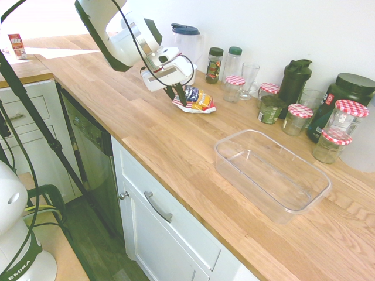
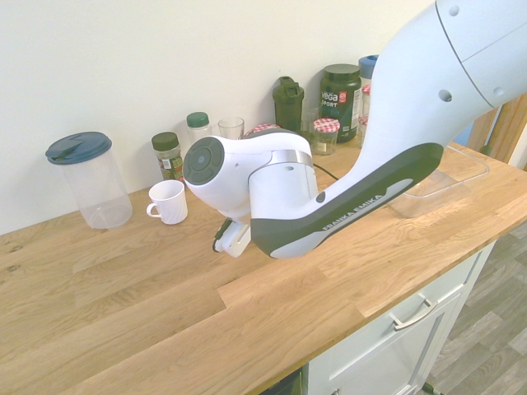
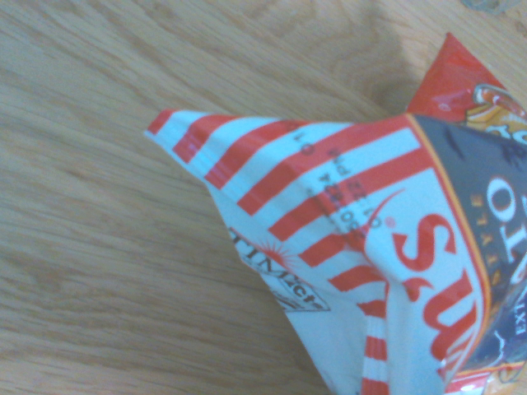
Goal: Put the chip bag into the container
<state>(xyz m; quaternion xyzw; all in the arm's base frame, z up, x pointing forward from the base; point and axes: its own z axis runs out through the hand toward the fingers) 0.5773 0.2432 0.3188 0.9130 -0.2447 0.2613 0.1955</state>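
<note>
Right now, reading the first exterior view from its left edge, my arm slants down over the wooden countertop, and my gripper points steeply down at the chip bag. My 2 dark fingers stand at the bag's near-left end, on or against the foil — they are partway drawn in, yet I cannot tell whether they pinch the bag or merely touch it. The bag lies on the wood, crumpled, red-and-white stripes along its lower edge, blue and yellow-orange patches on top.

Behind it by the wall stands a clear pitcher with a dark blue lid, then 2 spice jars, an empty drinking glass and a small jar with a red-checked lid.

Further right, well apart from the bag and nearer the counter's front edge, sits the container — clear, shallow, nothing in it. Behind it cluster more jars with red-checked lids, a dark green shaker bottle and a large black tub.

From the second exterior view my own arm hides the fingers and the bag; a white mug stands near the pitcher there.

Up close in the wrist view, the bag's striped corner fills the frame over the wood grain, with blue print at one side.
</note>
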